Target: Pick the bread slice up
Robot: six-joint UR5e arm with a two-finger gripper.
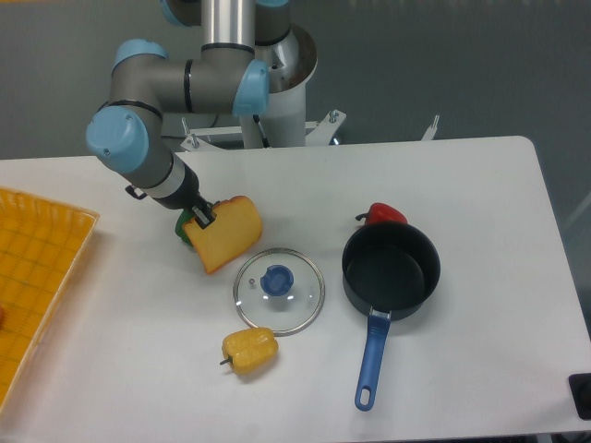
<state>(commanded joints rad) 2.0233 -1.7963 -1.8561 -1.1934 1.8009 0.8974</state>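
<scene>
Toward the table's [462, 175] left rear, the flat yellow-orange toy bread slice [226, 235] was gripped at its left edge by the closed jaws of the gripper [200, 218], tilted; lifting clear seemed next.

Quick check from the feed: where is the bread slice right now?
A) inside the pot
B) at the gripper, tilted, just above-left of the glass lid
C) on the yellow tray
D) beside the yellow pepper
B: the bread slice sits tilted at the gripper, up-left of the glass lid.
</scene>
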